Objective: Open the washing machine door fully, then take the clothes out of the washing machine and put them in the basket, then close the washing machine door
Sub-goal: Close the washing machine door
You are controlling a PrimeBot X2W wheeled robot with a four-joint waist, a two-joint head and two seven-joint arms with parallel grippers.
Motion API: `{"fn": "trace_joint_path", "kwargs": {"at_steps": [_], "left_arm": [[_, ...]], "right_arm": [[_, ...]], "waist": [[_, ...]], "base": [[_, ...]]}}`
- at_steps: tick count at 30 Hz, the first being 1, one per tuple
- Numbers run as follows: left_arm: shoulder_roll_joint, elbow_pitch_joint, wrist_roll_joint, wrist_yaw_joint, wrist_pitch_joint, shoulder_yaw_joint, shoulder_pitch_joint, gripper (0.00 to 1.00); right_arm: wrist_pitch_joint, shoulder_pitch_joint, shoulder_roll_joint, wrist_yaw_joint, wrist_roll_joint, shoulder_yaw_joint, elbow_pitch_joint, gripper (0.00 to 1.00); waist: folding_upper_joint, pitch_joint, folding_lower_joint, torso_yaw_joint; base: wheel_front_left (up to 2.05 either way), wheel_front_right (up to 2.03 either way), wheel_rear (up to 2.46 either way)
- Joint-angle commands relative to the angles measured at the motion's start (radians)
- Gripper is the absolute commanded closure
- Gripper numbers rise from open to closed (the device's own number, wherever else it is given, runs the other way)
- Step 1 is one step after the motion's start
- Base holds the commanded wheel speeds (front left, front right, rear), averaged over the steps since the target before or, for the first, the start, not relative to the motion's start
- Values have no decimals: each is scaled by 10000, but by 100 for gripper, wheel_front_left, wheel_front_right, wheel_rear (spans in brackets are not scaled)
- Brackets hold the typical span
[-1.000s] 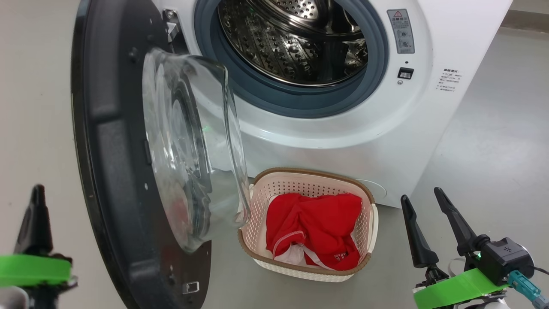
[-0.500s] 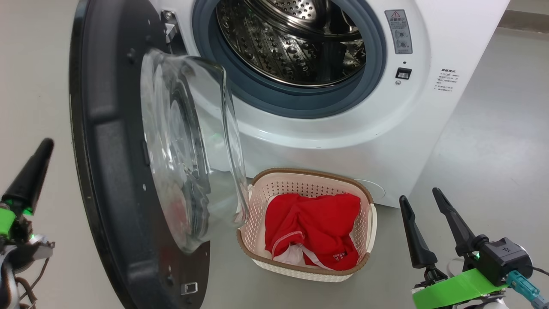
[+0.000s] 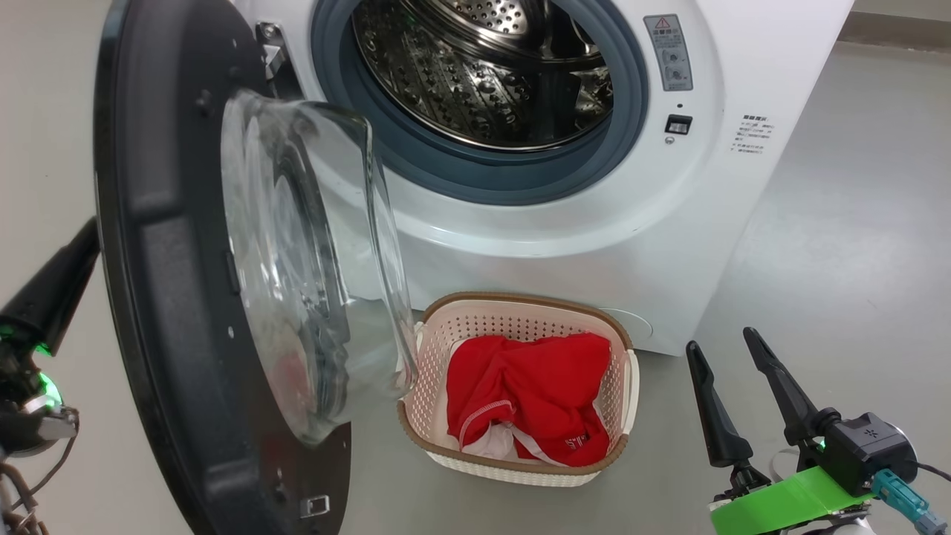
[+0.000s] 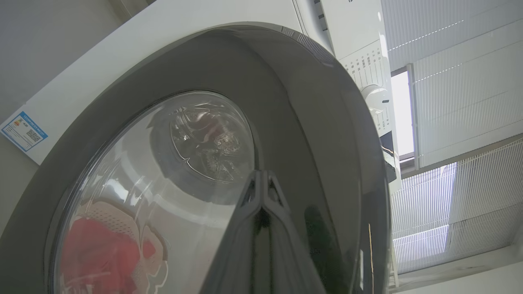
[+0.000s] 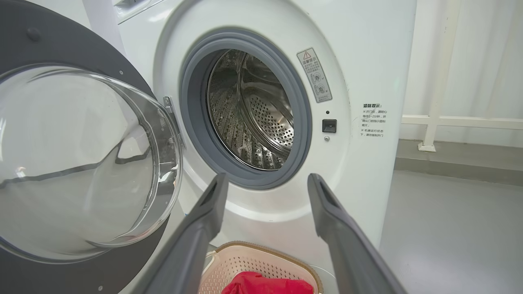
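The washing machine point(image 3: 669, 245) stands with its steel drum point(image 3: 483, 67) bare of clothes. Its door point(image 3: 160, 297) hangs open to the left, glass bowl point(image 3: 312, 267) facing the machine. My left gripper point(image 3: 83, 241) is shut, and its tip is at the door's outer black rim point(image 4: 286, 122); whether it touches I cannot tell. The red clothes point(image 3: 527, 394) lie in the basket point(image 3: 520, 299) on the floor below the drum. My right gripper point(image 3: 721, 343) hangs open and empty to the right of the basket. The right wrist view looks at the drum point(image 5: 253, 114) between its open fingers point(image 5: 216, 192).
Grey floor point(image 3: 839, 245) spreads to the right of the machine. A white railing point(image 5: 441, 81) and a wall stand behind it. The open door takes up the room on the left, its lower edge close to the basket. A blue label point(image 4: 23, 131) is on the machine's side.
My left gripper rose from the lower left corner to the door's outer edge. The camera shifted a little, so the whole scene sits further left. The right gripper kept its pose.
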Motion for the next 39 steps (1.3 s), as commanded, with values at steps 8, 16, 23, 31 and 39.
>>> {"fn": "trace_joint_path", "kwargs": {"at_steps": [8,16,23,31,39], "left_arm": [[135,-991,-583,319,462,447,-177,100],[-134,-1621,-929,422,789,254,-21,100],[-308,-2159,-945,559,934,-91,198,100],[-520,-2450,-966,666,925,-577,370,100],[-671,-2576,-1053,686,724,-1013,597,100]], "right_arm": [[-65,-428,-73,35,12,250,-253,0],[-65,-495,-73,35,-6,223,-249,0],[-65,-513,-73,35,15,206,-235,0],[-65,-607,-73,35,82,236,-270,0],[-65,-697,-73,35,191,226,-261,0]], "waist": [[0,95,0,-116],[0,167,0,-168],[0,220,0,-227],[0,324,0,-419],[0,449,0,-773]], "base": [[0,0,0],[0,0,0],[0,0,0],[0,0,0],[0,0,0]]}}
